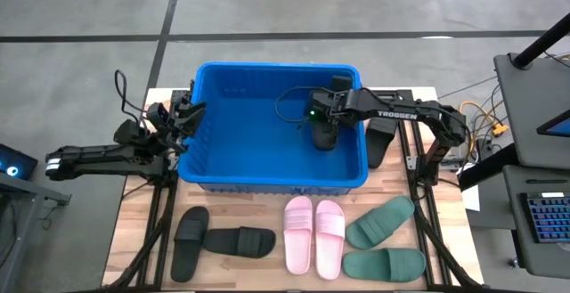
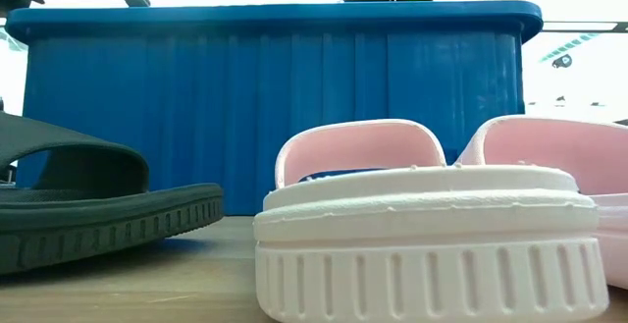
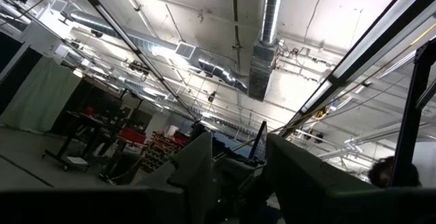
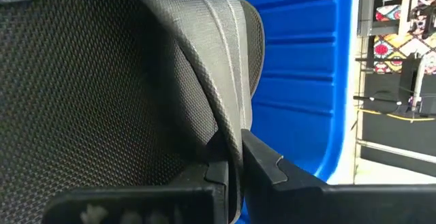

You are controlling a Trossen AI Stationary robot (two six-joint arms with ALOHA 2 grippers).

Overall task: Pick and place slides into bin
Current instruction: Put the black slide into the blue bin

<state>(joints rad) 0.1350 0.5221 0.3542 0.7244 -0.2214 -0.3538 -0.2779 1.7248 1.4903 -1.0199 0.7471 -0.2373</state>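
Note:
The blue bin (image 1: 267,179) stands at the middle of the table and fills the back of the low view (image 2: 275,97). My right gripper (image 1: 325,126) reaches into it from the table's right and is shut on a black slide (image 1: 326,140), which stays within the bin's right half. My left gripper (image 1: 189,113) is open and empty beside the bin's left rim, pointing up at the ceiling (image 3: 238,173). Another black slide (image 1: 379,138) lies on the table to the right of the bin. My right gripper (image 4: 235,166) pinches the black slide's wide strap at its edge (image 4: 231,125), one finger under the strap on the footbed side and one on the strap's outer face. The textured footbed (image 4: 82,81) stands close before the camera, the bin's wall (image 4: 300,81) behind it. Whether the slide touches the bin's floor does not show.
In front of the bin lie two black slides (image 1: 190,241) (image 1: 239,240), two pink slides (image 1: 298,233) (image 1: 330,238) and two green slides (image 1: 380,222) (image 1: 385,263). A pink slide (image 2: 422,235) and a black slide (image 2: 88,205) stand close in the low view.

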